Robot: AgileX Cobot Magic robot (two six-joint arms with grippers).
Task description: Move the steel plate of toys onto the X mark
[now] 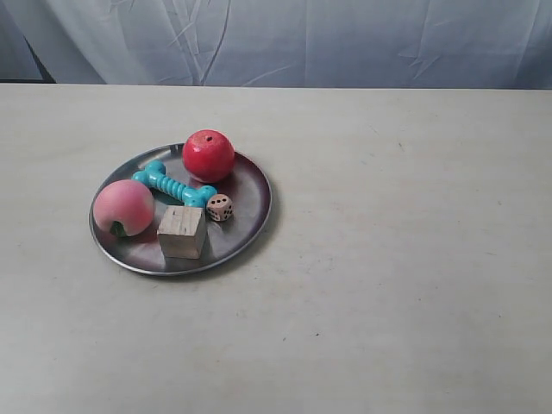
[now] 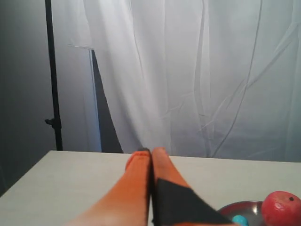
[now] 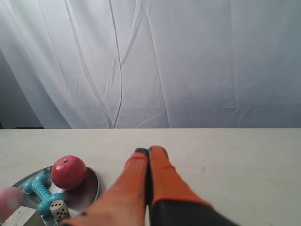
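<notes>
The steel plate (image 1: 250,185) lies left of the table's middle in the exterior view. On it are a red ball (image 1: 208,155), a pink peach (image 1: 123,208), a teal bone (image 1: 172,184), a wooden cube (image 1: 182,231) and a spotted die (image 1: 219,207). My left gripper (image 2: 151,151) is shut and empty above the table, with the plate's edge (image 2: 244,205) and the ball (image 2: 281,209) off to one side. My right gripper (image 3: 148,151) is also shut and empty, apart from the plate (image 3: 91,186). Neither gripper shows in the exterior view. I cannot make out the X mark for sure.
The pale table (image 1: 414,259) stretches wide beside the plate. A tiny dark speck (image 1: 317,335) lies near the front, too small to identify. A white curtain (image 1: 345,39) hangs behind the far edge, and a black stand pole (image 2: 51,70) rises by the left arm's side.
</notes>
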